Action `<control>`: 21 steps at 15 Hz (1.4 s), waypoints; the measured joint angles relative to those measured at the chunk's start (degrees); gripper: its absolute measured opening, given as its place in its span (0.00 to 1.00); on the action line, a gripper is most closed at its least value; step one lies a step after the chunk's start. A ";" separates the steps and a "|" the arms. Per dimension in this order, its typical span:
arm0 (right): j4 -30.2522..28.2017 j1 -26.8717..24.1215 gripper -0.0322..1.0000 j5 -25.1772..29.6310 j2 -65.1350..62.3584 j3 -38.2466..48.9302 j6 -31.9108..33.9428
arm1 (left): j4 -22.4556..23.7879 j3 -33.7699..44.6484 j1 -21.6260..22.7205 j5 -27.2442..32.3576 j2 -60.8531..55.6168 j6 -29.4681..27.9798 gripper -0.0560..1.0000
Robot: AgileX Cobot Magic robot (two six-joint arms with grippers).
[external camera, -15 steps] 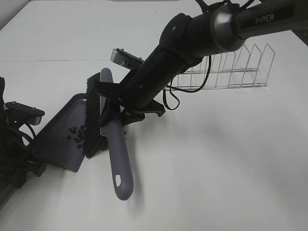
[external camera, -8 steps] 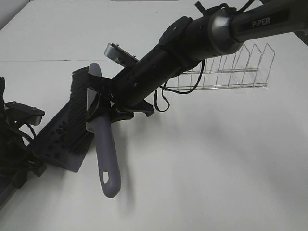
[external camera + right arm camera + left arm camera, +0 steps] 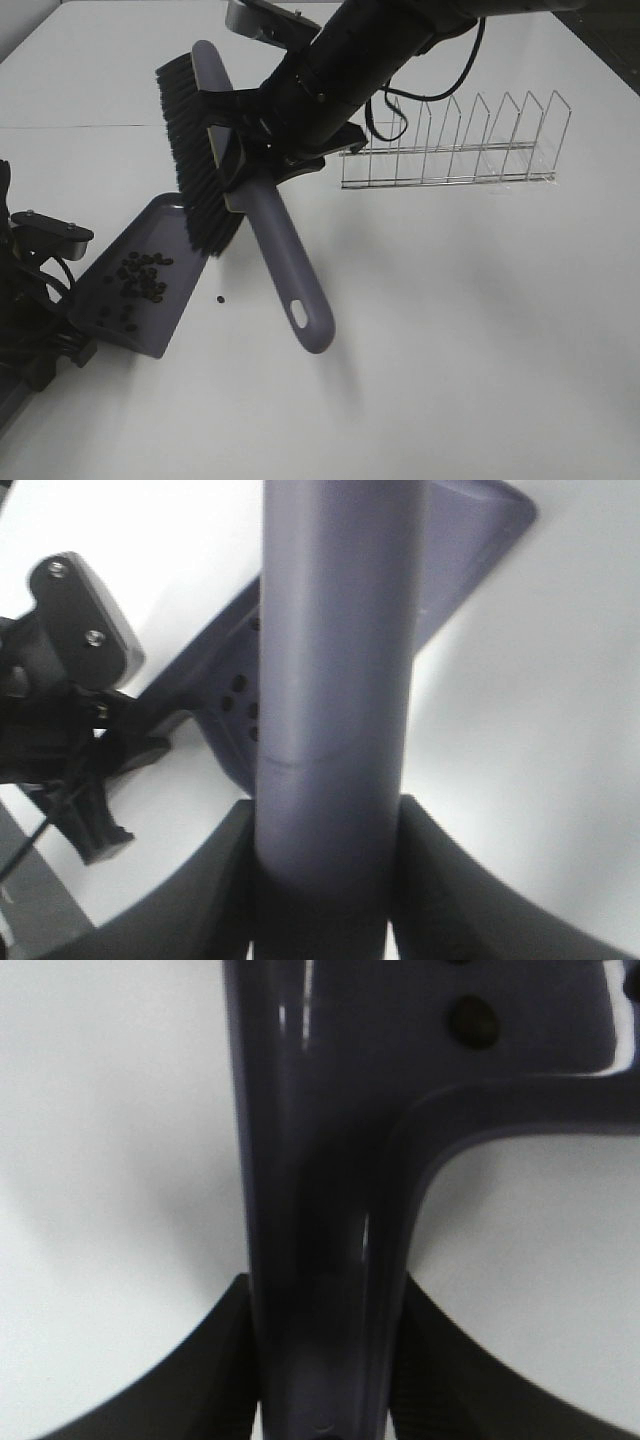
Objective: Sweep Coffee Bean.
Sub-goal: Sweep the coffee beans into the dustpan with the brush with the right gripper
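most of the coffee beans (image 3: 140,278) lie in the dustpan (image 3: 150,222), but one stray bean (image 3: 219,298) sits on the counter (image 3: 450,350) just beside its lip. the right claw (image 3: 235,165) is clamped on the brush (image 3: 195,160), held in the air above the pan; a careless downstroke could flick that bean away or knock the pan. the left claw (image 3: 325,1360) grips what seems to be the dustpan's handle; if it tilts toward the lip, the beans spill out.
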 joint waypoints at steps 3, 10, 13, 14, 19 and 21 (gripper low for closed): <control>-20.11 0.00 0.38 7.73 -0.46 0.00 15.07 | 0.00 0.00 0.00 0.52 0.00 0.00 0.36; -29.79 2.06 0.38 10.77 2.46 0.00 21.83 | 0.00 0.00 0.00 1.66 0.00 0.06 0.36; -33.35 6.88 0.38 10.94 5.96 -1.43 23.32 | 0.00 0.00 0.00 1.95 0.00 0.06 0.36; -33.75 8.31 0.38 10.66 7.22 -3.09 23.61 | 0.00 0.00 0.00 2.01 0.00 0.06 0.36; -24.18 10.20 0.38 5.21 14.61 -11.23 23.26 | -0.11 0.00 0.00 2.29 0.00 0.06 0.36; -19.60 10.20 0.38 2.06 15.41 -11.40 22.46 | -0.11 0.00 0.00 2.35 0.00 0.06 0.36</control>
